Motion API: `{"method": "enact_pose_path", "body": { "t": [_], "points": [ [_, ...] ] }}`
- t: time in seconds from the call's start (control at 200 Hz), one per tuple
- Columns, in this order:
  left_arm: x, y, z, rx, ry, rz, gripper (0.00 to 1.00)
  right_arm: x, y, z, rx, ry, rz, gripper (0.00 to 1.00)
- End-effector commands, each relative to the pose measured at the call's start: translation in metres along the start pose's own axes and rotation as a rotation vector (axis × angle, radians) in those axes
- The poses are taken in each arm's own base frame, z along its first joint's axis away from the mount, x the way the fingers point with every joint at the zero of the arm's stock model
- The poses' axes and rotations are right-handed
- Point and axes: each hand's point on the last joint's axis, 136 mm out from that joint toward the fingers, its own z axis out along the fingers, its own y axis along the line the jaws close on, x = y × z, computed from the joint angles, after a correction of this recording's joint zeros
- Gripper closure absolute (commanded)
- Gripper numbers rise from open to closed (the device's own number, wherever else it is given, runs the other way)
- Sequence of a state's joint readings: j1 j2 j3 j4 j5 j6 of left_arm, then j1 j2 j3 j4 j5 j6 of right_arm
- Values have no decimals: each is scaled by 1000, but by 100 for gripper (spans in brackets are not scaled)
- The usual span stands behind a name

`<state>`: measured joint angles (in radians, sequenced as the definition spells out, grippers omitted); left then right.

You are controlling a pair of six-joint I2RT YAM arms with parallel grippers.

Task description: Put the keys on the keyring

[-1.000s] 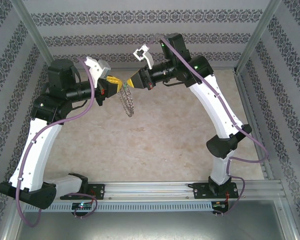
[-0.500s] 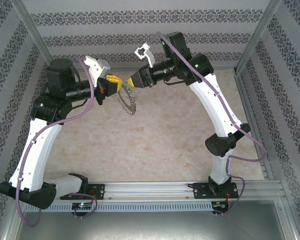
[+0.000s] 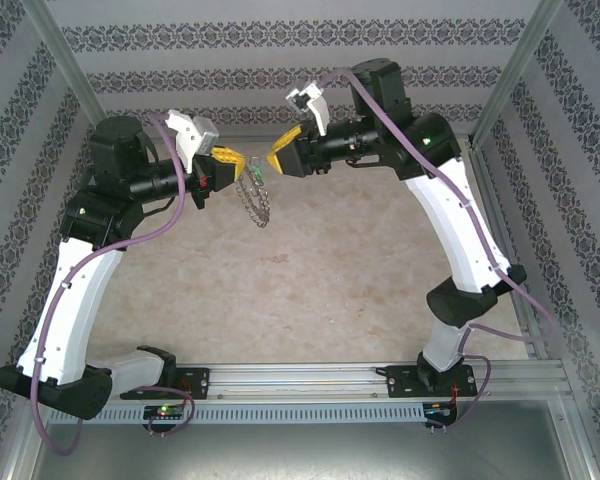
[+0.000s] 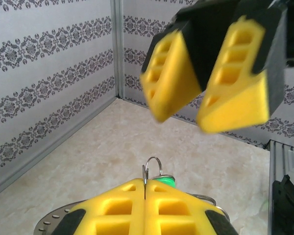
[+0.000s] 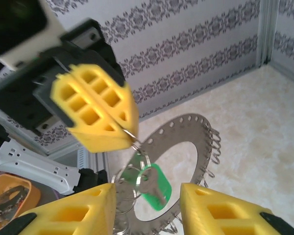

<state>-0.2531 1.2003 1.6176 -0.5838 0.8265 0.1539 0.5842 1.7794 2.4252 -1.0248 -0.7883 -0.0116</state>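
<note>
Midair, left tool [image 3: 240, 168] clenches large flat dark-grey metal keyring [image 5: 182, 128]; right tool [image 3: 273, 162], released beside it, should retreat straight, sparing tiny green-headed key [image 5: 155, 188].

Patterned walls [image 3: 280, 40], beige marbled table [image 3: 310, 280]

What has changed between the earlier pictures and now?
The right gripper opened and drew back to the right, leaving the green key hanging by the keyring. The left gripper stayed shut on the keyring, in the same raised place.
</note>
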Motion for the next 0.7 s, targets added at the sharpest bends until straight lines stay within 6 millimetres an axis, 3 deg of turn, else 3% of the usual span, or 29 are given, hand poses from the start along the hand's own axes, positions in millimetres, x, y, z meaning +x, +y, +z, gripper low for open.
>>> {"method": "enact_pose_path", "body": {
  "t": [0.0, 0.17, 0.694],
  "points": [
    [-29, -11, -14, 13, -96, 72, 100, -14, 2, -11, 30, -49, -84, 61],
    [-34, -14, -16, 17, -116, 77, 100, -22, 4, -7, -5, -67, -74, 57],
    [-50, -17, -23, 5, -187, 115, 100, -26, 13, 7, -138, -61, 2, 63]
  ]
}}
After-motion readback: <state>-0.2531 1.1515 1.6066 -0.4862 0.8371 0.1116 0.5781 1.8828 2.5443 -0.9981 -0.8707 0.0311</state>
